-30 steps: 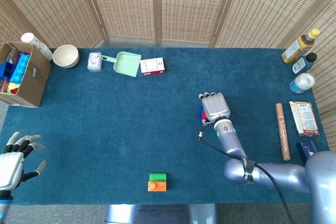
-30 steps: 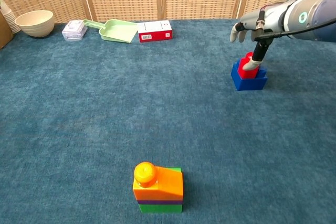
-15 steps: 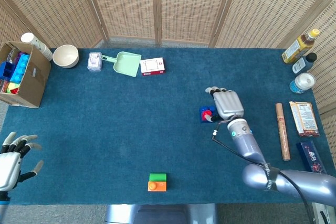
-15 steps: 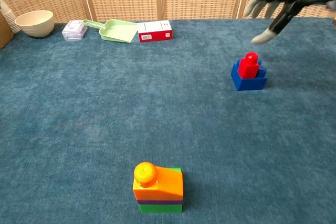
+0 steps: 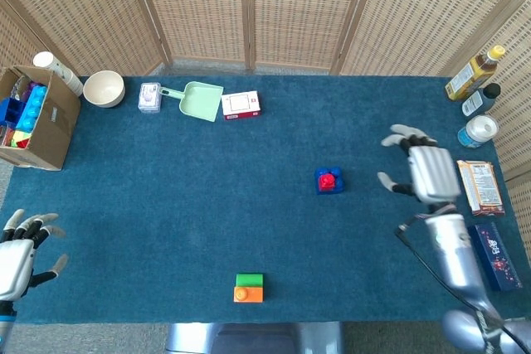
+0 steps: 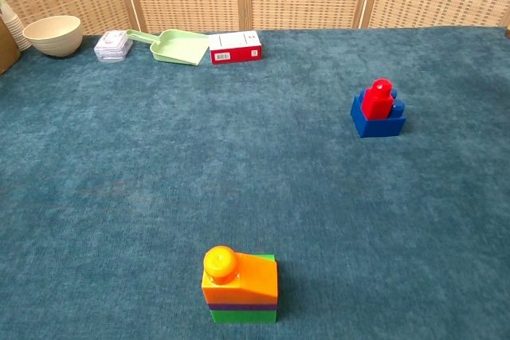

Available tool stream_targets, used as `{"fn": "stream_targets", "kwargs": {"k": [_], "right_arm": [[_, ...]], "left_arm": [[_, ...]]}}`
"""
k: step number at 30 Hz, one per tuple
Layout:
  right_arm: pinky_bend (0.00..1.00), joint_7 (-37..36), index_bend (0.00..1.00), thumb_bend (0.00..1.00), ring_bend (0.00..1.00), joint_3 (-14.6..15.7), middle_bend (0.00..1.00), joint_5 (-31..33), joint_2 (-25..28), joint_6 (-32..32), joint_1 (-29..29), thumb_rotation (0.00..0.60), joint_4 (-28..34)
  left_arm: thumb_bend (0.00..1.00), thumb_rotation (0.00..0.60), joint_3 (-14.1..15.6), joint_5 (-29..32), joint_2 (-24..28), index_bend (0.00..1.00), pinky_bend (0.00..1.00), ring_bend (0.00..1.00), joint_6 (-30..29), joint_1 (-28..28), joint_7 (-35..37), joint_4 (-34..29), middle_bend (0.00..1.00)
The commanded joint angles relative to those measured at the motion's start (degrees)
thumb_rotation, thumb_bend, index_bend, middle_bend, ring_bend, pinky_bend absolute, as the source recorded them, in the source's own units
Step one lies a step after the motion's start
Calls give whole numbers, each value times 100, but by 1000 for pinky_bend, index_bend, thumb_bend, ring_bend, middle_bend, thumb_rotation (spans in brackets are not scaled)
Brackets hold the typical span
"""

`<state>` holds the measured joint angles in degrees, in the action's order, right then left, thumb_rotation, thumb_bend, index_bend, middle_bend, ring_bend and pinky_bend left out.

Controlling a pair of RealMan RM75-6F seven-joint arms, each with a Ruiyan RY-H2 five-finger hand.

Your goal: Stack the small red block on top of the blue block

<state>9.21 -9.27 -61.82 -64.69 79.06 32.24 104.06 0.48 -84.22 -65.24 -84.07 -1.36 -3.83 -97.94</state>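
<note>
The small red block (image 6: pixel 377 99) stands upright on the blue block (image 6: pixel 378 122), right of the table's middle; from above the pair shows as red block (image 5: pixel 328 180) on blue block (image 5: pixel 320 181). My right hand (image 5: pixel 421 172) is open, fingers spread, well to the right of the stack and apart from it. At the near left corner my left hand (image 5: pixel 18 253) is open with nothing in it. Neither hand shows in the chest view.
An orange, purple and green block stack (image 6: pixel 239 285) sits near the front edge. A bowl (image 5: pixel 104 88), clear box (image 5: pixel 149 96), green scoop (image 5: pixel 197 99) and red-white box (image 5: pixel 241 104) line the back. Cardboard box (image 5: pixel 33 118) far left; bottles (image 5: pixel 474 73) and packets (image 5: pixel 480 186) at right.
My right hand let go of the red block, lifted and drew away to the right, leaving the chest view. The red block stays on the blue one. My left hand barely moved.
</note>
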Motion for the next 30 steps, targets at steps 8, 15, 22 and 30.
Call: {"fn": "stream_targets", "kwargs": {"k": [8, 15, 22, 30], "right_arm": [[297, 30, 394, 241, 147, 729, 239, -1001, 99, 1203, -1328, 572, -527], [297, -39, 410, 239, 146, 992, 242, -1110, 130, 1382, -1898, 570, -593], [297, -37, 423, 242, 146, 1136, 246, -1217, 57, 1392, -2283, 570, -790], [297, -185, 424, 241, 146, 992, 245, -1400, 43, 1607, -2589, 567, -924]], "left_arm": [[366, 600, 62, -128, -89, 391, 28, 210, -156, 90, 12, -54, 266], [366, 600, 138, -180, -153, 396, 29, 216, -233, 179, -29, -13, 275], [366, 600, 267, -282, -257, 403, 29, 225, -305, 294, -37, 71, 282], [365, 600, 284, -434, -248, 406, 28, 226, -512, 392, -91, 1, 282]]}}
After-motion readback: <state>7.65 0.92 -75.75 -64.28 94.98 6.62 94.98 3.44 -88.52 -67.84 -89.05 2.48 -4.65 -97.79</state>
